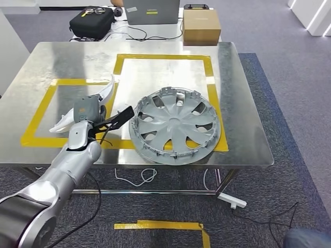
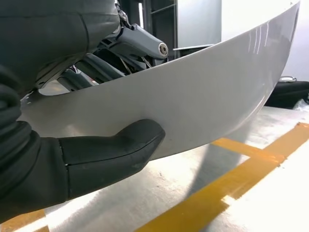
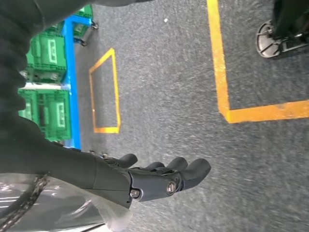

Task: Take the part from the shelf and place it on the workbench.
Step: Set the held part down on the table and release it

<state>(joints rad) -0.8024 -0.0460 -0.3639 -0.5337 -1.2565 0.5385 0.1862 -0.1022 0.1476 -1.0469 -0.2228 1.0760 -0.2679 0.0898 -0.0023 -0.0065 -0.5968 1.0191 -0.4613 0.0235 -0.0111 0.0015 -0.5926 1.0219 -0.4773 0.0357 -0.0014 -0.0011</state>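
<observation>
The metal surface (image 1: 250, 119) carries yellow tape outlines, and a grey wheel cover (image 1: 176, 125) lies flat inside the larger outline, just beside the left arm's reach. Behind the surface stand a black case (image 1: 91, 21), a laptop (image 1: 152, 11) and a cardboard box (image 1: 201, 25).

The part (image 1: 107, 94), a long, curved, pale trim strip, is held low over the smaller taped rectangle. The left wrist view shows its glossy underside (image 2: 204, 101) hanging clear of the surface, with one end tilted upward. The left robot hand (image 1: 89, 114) pinches it, the thumb (image 2: 120, 150) pressed against one face and the darker fingers (image 2: 109, 63) behind the other.

The right robot hand (image 3: 156, 176) hangs beside the body over the carpet, fingers loosely spread and holding nothing.

The placement looks nearly done but not finished. The grip sits near the middle of a long, smooth piece, so either end could swing or slip through the pinch if the arm jolts. If released from this height, the strip might rock on its curve and slide across the slick metal, out of its outline or against the wheel cover. The dark fingers reaching towards the wheel cover could also clip its rim.
</observation>
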